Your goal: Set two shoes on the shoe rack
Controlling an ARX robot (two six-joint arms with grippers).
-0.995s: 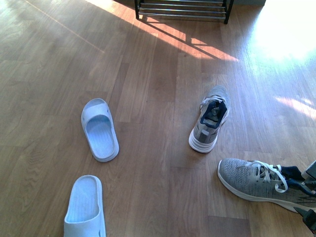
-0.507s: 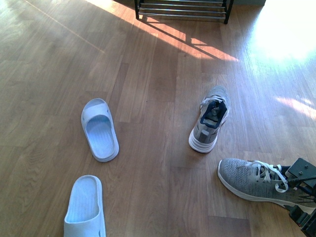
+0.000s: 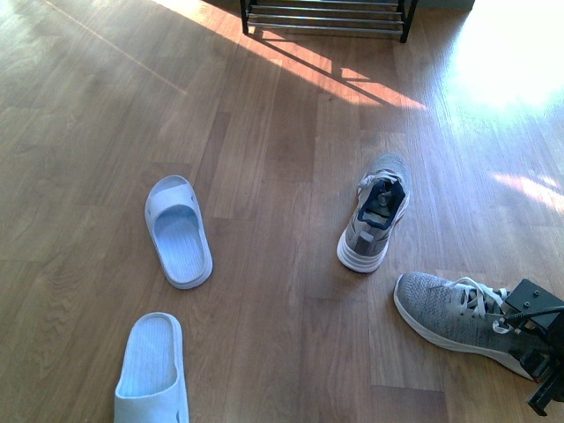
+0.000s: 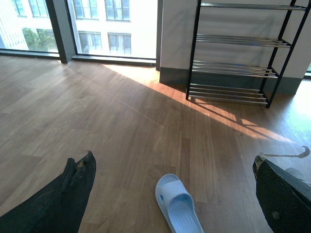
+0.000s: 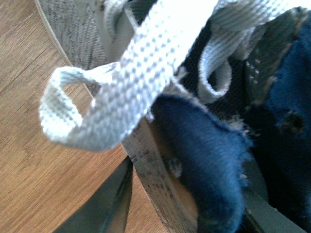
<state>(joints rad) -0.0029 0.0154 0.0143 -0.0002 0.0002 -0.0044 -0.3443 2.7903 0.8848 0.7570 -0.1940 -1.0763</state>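
Note:
My right gripper (image 3: 539, 348) is shut on the collar of a grey sneaker (image 3: 445, 308) at the lower right of the front view; the right wrist view shows its white lace (image 5: 131, 73) and navy lining (image 5: 214, 160) close up. A second grey sneaker (image 3: 374, 214) stands mid-floor, toe toward the shoe rack (image 3: 326, 18) at the far top. Two pale blue slides lie at left, one further off (image 3: 177, 231) and one nearer (image 3: 152, 368). My left gripper (image 4: 175, 194) is open above a slide (image 4: 179, 206), and the rack (image 4: 238, 53) stands beyond it against the wall.
The wood floor (image 3: 264, 132) runs between the shoes and the rack, with bright sunlight patches (image 3: 511, 53) at the right. Large windows (image 4: 87, 19) stand left of the rack in the left wrist view.
My right gripper has come further into the front view at the lower right, and the grey sneaker it holds has shifted slightly right and up. The other shoes have not moved.

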